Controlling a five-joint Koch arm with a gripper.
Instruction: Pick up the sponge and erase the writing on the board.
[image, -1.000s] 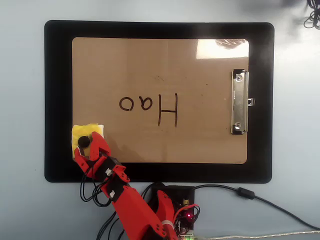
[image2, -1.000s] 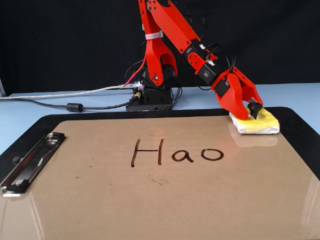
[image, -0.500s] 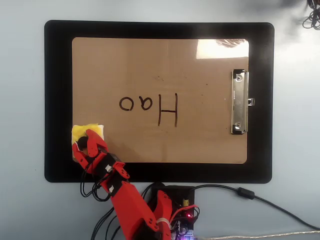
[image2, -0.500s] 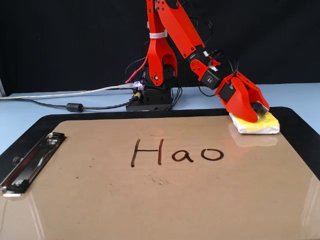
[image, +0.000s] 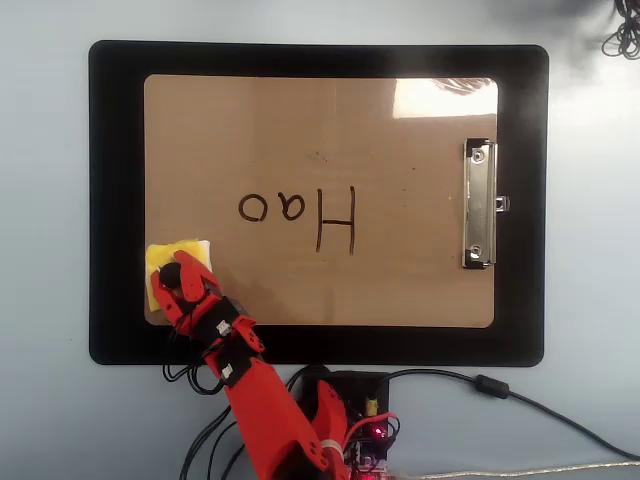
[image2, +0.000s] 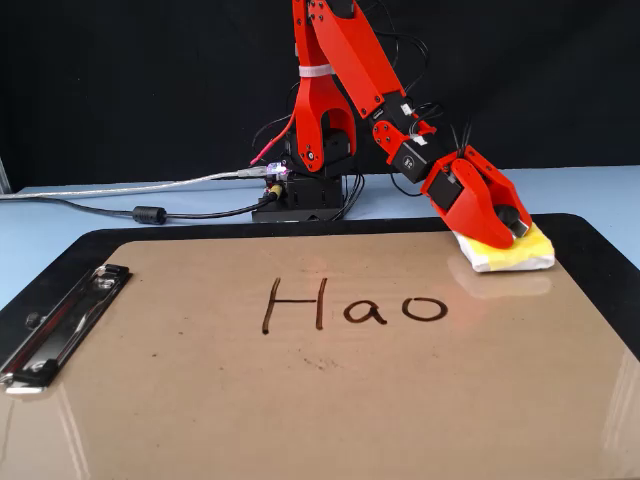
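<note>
The red gripper (image: 172, 276) sits down over the small square yellow sponge (image: 190, 252) at a corner of the tan clipboard board (image2: 330, 400), so this looks like the picking step. I cannot tell if the jaws are clenched on the black knob. Next it must grip firmly and sweep to the untouched brown "Hao" writing (image2: 355, 304).

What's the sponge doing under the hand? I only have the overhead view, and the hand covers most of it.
Observer: In the fixed view, the sponge lies flat on the board and isn't lifted. The hand is tilted down onto its top.
Operator: Jaws closed on it?
Observer: Can't tell. From the side, one jaw hides the other, and only a bit of black shows at the tip.
Operator: Which face is down?
Observer: The white layer is against the board, with the yellow layer on top.
</note>
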